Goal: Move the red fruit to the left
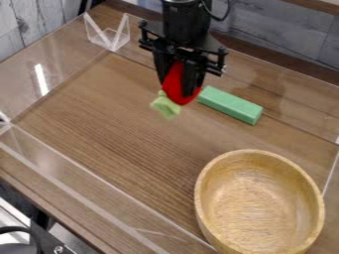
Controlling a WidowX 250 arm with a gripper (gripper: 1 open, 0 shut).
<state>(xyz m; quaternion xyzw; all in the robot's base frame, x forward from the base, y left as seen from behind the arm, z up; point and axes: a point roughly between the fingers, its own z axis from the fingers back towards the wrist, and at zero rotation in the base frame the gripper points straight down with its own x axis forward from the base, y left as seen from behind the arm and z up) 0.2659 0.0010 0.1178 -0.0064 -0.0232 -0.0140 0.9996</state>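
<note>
The red fruit (177,83) hangs just above the wooden table, its light green leafy cap pointing down at the lower left. My gripper (180,77) points straight down from the black arm and is shut on the red fruit, one dark finger on each side of it. The fruit sits left of the flat green block (228,105), which lies on the table behind and to the right.
A large wooden bowl (260,201) stands at the front right. Clear acrylic walls (54,74) fence the table on the left and front, with a clear triangular stand (106,33) at the back left.
</note>
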